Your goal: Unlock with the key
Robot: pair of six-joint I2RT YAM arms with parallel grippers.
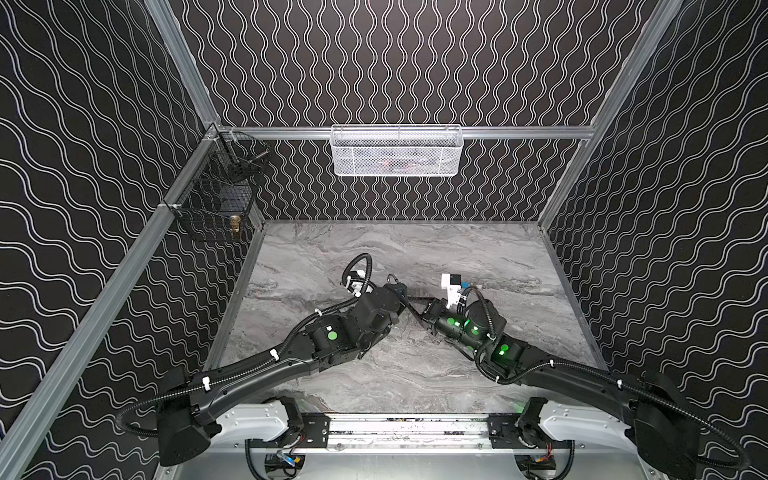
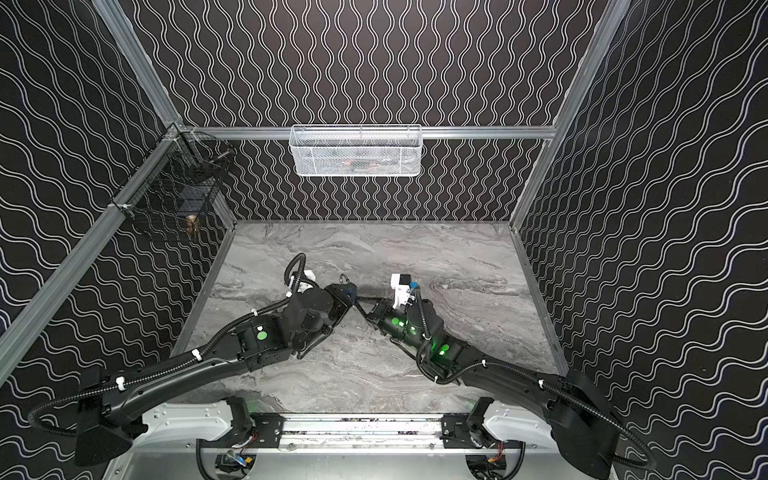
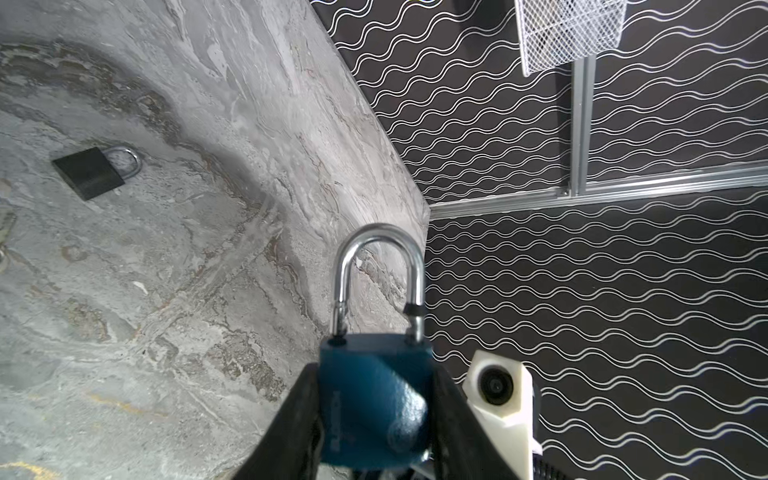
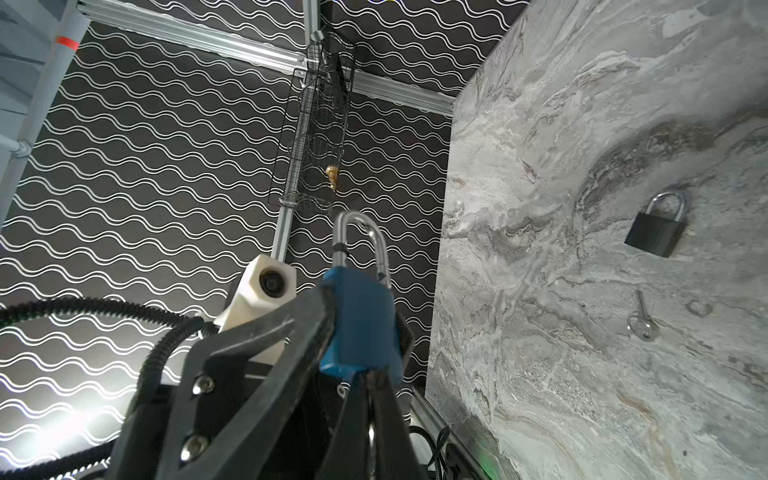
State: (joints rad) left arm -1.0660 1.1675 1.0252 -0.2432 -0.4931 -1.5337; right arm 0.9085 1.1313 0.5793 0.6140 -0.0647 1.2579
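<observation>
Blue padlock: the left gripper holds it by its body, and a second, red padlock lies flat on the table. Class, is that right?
No: the second padlock is black, not red, as the right wrist view shows. It does lie flat on the table, and the left gripper holds the blue padlock by its body.

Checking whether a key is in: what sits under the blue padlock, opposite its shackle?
The right gripper, shut, meets the underside of the blue padlock, which the left gripper clamps. Whatever it pinches is hidden inside its grip.
</observation>
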